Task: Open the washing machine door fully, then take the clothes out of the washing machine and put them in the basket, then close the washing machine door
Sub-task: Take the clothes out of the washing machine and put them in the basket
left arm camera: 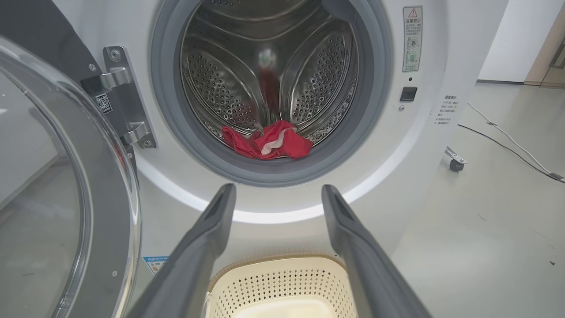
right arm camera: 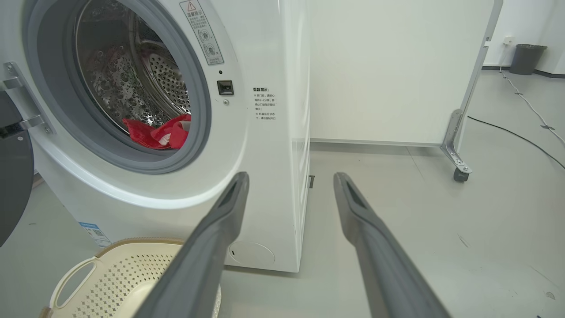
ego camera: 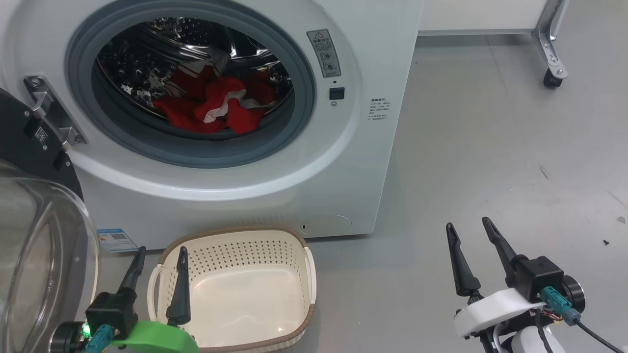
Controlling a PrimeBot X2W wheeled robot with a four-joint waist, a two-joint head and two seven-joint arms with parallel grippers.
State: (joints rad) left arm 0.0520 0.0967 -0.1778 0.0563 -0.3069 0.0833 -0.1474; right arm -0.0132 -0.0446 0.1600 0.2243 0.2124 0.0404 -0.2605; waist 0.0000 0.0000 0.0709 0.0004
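The washing machine door (ego camera: 44, 245) is swung open at the left, the clothes (ego camera: 211, 105) are seen heaped inside the drum of the washing machine (ego camera: 343, 171), the basket (ego camera: 235, 252) is set on the floor just before it, and the left jaws and right jaws are held wide, gripping nothing.

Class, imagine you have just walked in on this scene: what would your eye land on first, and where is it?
The red clothes stand out first, heaped low in the steel drum of the white washing machine. The washing machine door hangs wide open at the left, and the empty cream basket sits on the floor just below the drum mouth.
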